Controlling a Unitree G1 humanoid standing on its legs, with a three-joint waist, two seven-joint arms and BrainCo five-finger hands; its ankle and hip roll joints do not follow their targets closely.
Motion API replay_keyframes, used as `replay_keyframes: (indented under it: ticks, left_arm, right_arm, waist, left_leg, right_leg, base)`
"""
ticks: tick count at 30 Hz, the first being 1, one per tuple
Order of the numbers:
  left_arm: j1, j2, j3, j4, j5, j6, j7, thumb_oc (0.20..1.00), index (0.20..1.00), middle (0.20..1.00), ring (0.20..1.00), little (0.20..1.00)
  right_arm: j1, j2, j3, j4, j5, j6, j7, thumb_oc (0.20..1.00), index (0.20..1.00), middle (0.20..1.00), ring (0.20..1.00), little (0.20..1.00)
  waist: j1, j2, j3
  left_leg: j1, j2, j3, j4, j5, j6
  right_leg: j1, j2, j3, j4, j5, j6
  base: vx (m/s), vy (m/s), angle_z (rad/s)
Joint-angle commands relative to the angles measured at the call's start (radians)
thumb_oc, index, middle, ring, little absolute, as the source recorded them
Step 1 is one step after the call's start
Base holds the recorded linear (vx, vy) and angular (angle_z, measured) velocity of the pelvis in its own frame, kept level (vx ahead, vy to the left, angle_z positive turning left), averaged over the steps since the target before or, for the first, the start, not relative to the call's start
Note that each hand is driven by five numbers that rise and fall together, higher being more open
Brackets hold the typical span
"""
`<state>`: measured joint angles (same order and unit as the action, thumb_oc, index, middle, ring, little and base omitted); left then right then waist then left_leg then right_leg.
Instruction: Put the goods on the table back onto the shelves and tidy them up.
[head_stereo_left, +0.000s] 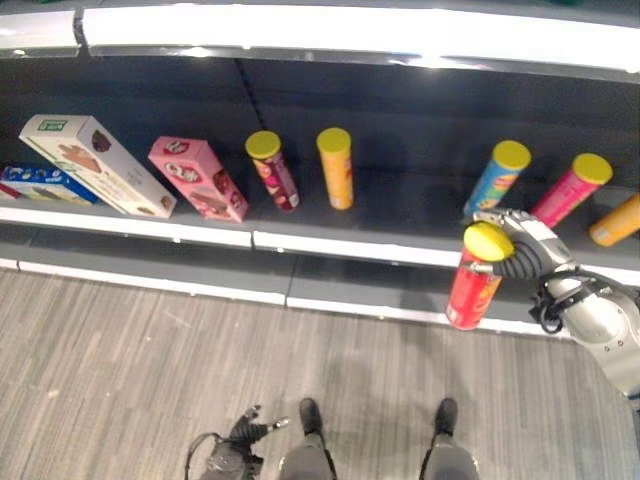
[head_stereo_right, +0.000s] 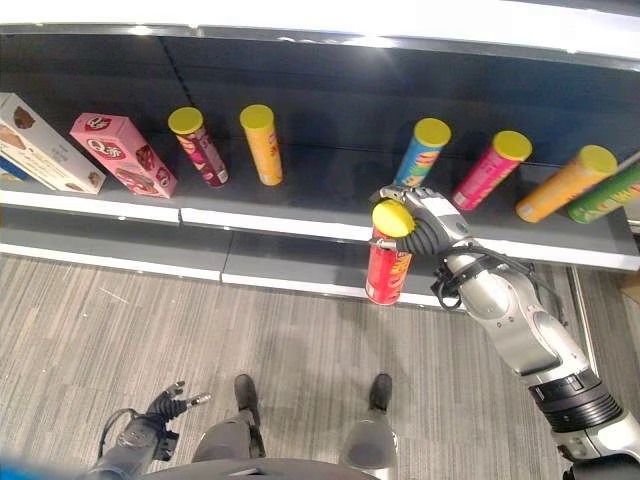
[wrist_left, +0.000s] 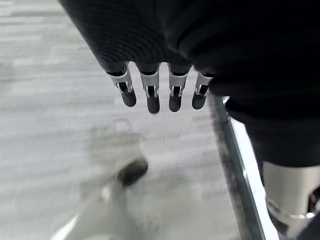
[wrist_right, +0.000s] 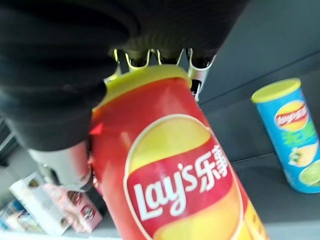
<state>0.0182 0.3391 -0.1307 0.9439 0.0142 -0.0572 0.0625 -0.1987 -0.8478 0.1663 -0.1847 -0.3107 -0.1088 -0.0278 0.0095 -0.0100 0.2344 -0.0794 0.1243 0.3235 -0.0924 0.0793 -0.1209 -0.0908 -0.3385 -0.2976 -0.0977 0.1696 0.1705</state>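
Red can (head_stereo_right: 388, 268) with yellow lid is clamped in my right hand (head_stereo_right: 425, 225), fingers curled round its top end; it hangs just in front of the shelf (head_stereo_right: 300, 225) edge, roughly upright, base off the shelf. Right wrist view confirms it: fingers wrapped over the lid rim, thumb on the side.

Just behind it on the shelf: blue can (head_stereo_right: 420, 152), then pink can (head_stereo_right: 488, 168), orange can (head_stereo_right: 565, 183) and green can (head_stereo_right: 610, 192) further to my right, all upright. To my left, well apart: yellow can (head_stereo_right: 261, 143) and maroon can (head_stereo_right: 198, 146), then pink box (head_stereo_right: 122, 153), white box (head_stereo_right: 45, 145), and a blue pack (head_stereo_left: 45, 184) at the far end.

Left hand (head_stereo_right: 168, 405) hangs low by the floor (head_stereo_right: 80, 330), fingers (wrist_left: 150, 95) straight and relaxed, holding nothing.
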Motion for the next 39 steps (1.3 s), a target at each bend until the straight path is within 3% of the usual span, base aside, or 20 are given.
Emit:
replay_keyframes:
  ticks: [1, 6, 12, 19, 23, 36, 39]
  left_arm:
    - [-0.025, 0.009, -0.031, 0.019, 0.003, -0.021, 0.014, 1.0, 1.0, 1.0, 1.0, 1.0]
    - [-0.013, 0.017, -0.025, 0.009, -0.013, -0.024, 0.028, 1.0, 1.0, 1.0, 1.0, 1.0]
    - [0.001, 0.01, -0.04, 0.011, -0.016, -0.029, 0.037, 1.0, 1.0, 1.0, 1.0, 1.0]
    - [0.01, -0.001, -0.088, 0.001, -0.03, -0.042, 0.055, 1.0, 1.0, 1.0, 1.0, 1.0]
    - [-0.002, 0.012, -0.132, -0.035, -0.049, -0.062, 0.063, 1.0, 1.0, 1.0, 1.0, 1.0]
    - [-0.033, 0.03, -0.166, -0.072, -0.07, -0.085, 0.084, 1.0, 1.0, 1.0, 1.0, 1.0]
    - [-0.033, 0.035, -0.168, -0.075, -0.074, -0.088, 0.085, 1.0, 1.0, 1.0, 1.0, 1.0]
  right_arm:
    - [-0.106, -0.058, -0.048, -0.021, -0.039, -0.001, -0.096, 0.2, 0.2, 0.2, 0.2, 0.2]
    - [-0.177, -0.051, -0.045, 0.031, -0.062, 0.015, -0.15, 0.2, 0.2, 0.2, 0.2, 0.2]
    - [-0.274, -0.046, -0.039, 0.103, -0.106, 0.038, -0.235, 0.2, 0.2, 0.2, 0.2, 0.2]
    - [-0.46, -0.025, 0.015, 0.267, -0.166, 0.074, -0.383, 0.2, 0.2, 0.2, 0.2, 0.2]
    - [-0.671, -0.049, 0.12, 0.453, -0.174, 0.103, -0.446, 0.2, 0.2, 0.2, 0.2, 0.2]
    - [-0.87, -0.011, 0.253, 0.674, -0.152, 0.118, -0.486, 0.2, 0.2, 0.2, 0.2, 0.2]
    - [-0.884, -0.008, 0.267, 0.716, -0.154, 0.124, -0.491, 0.2, 0.2, 0.2, 0.2, 0.2]
  waist:
    - [0.029, 0.053, -0.041]
    - [0.046, 0.065, -0.03]
    - [0.063, 0.084, -0.014]
    - [0.092, 0.127, 0.011]
    - [0.118, 0.16, 0.034]
    - [0.157, 0.179, 0.059]
    - [0.167, 0.185, 0.054]
  left_leg:
    - [0.018, 0.03, 0.025, 0.005, -0.014, -0.037]
    - [-0.002, 0.012, 0.023, 0.005, -0.018, -0.03]
    - [-0.032, 0.022, 0.02, 0.005, -0.004, -0.039]
    - [-0.071, 0.029, -0.003, 0.005, 0.019, -0.052]
    - [-0.102, 0.022, -0.026, 0.005, 0.026, -0.054]
    - [-0.145, 0.012, -0.056, 0.005, 0.033, -0.053]
    - [-0.144, 0.01, -0.069, 0.005, 0.014, -0.064]
  right_leg:
    - [0.036, 0.003, -0.013, 0.031, -0.074, 0.053]
    - [0.003, -0.023, -0.023, 0.04, -0.046, 0.068]
    - [-0.03, -0.03, -0.032, 0.039, -0.033, 0.071]
    - [-0.056, -0.045, -0.049, 0.061, -0.035, 0.073]
    - [-0.073, -0.062, -0.069, 0.087, -0.034, 0.075]
    - [-0.09, -0.08, -0.098, 0.101, -0.026, 0.081]
    - [-0.08, -0.08, -0.096, 0.101, -0.042, 0.089]
  base:
    - [0.1, 0.072, -0.1]
    - [0.07, 0.026, -0.05]
    - [0.02, -0.014, 0.01]
    - [0.01, -0.021, 0.09]
    - [0.02, -0.014, 0.17]
    - [0.03, -0.009, 0.1]
    - [0.08, -0.016, 0.04]
